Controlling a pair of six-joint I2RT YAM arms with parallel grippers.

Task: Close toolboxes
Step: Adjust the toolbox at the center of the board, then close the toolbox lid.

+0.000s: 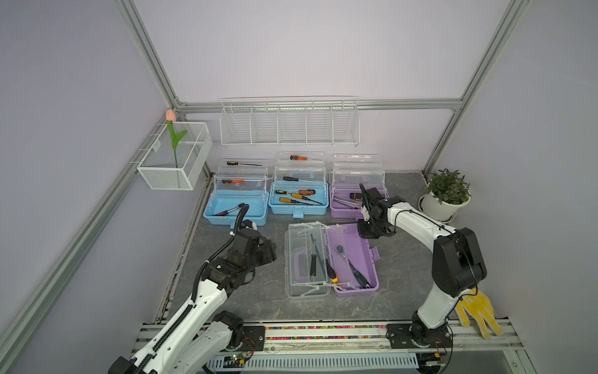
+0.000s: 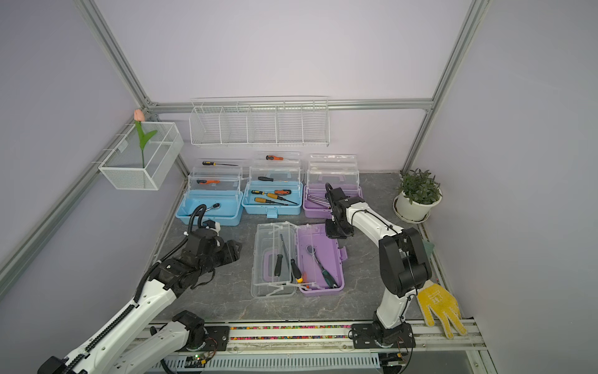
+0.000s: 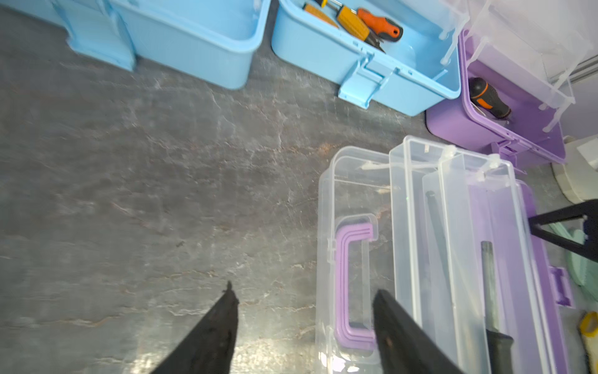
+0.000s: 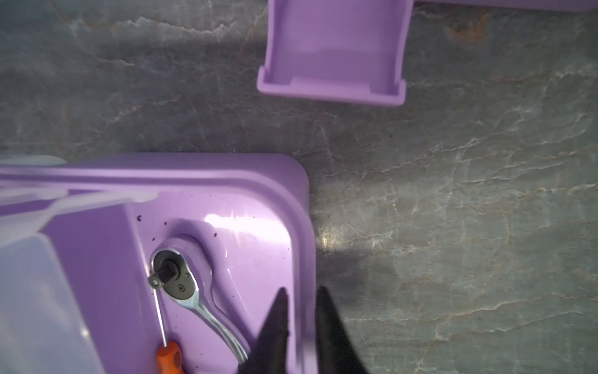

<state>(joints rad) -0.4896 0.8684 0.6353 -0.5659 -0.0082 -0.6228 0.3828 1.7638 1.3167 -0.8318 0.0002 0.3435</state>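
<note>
Soft, even light; top views sharp, wrist views blurred.
In both top views flat, diffuse light leaves only faint shadows on the bench, and the walls dim toward the lower picture corners. The left wrist view is smeared, seemingly by motion, worst toward the left. In the right wrist view a white glare patch sits on the purple toolbox, a bright spot and a dark shadow lie on the bench beside its corner, and the near tray is out of focus.
</note>
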